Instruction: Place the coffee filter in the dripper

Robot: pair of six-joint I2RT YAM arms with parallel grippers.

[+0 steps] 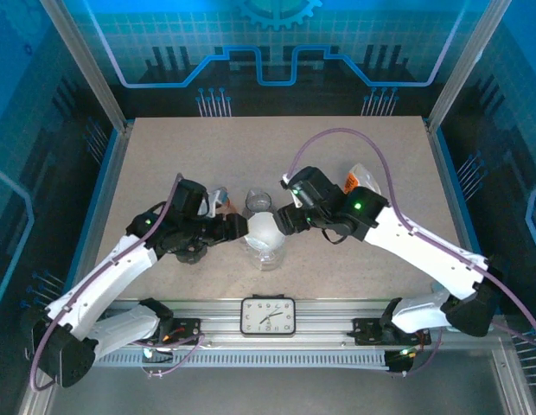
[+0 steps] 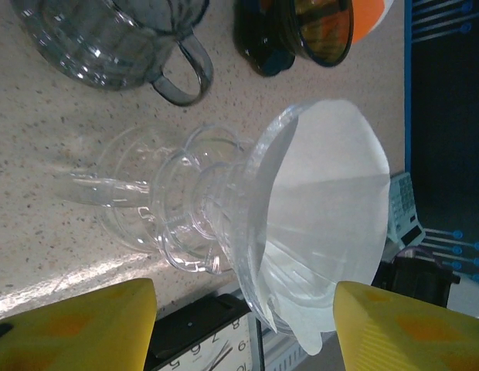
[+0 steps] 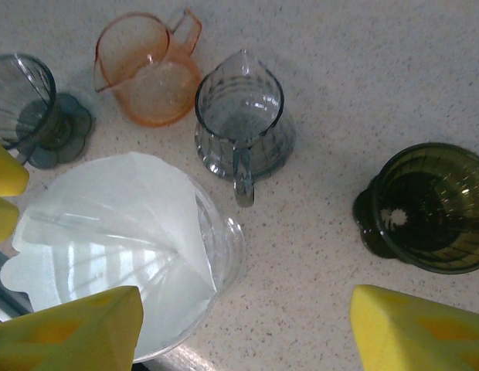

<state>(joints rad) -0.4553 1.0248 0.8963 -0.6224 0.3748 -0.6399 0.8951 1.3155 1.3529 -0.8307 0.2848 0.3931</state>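
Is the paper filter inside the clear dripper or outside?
Inside. The filter lies spread open within the clear dripper, edge above the rim.

- We see a speckled bench (image 1: 251, 147) carrying the glassware.
- A grey jug (image 3: 239, 127) stands upright on it, its handle turned toward the bench's near edge.
- An orange jug (image 3: 151, 73) sits just beside the grey one.
- A green dripper (image 3: 433, 205) stands well apart from both jugs.
- A blue-grey dripper (image 3: 27, 100) stands near the orange jug.
- We find a clock (image 1: 268, 316) lying on the rail (image 1: 337, 313) at the near edge.
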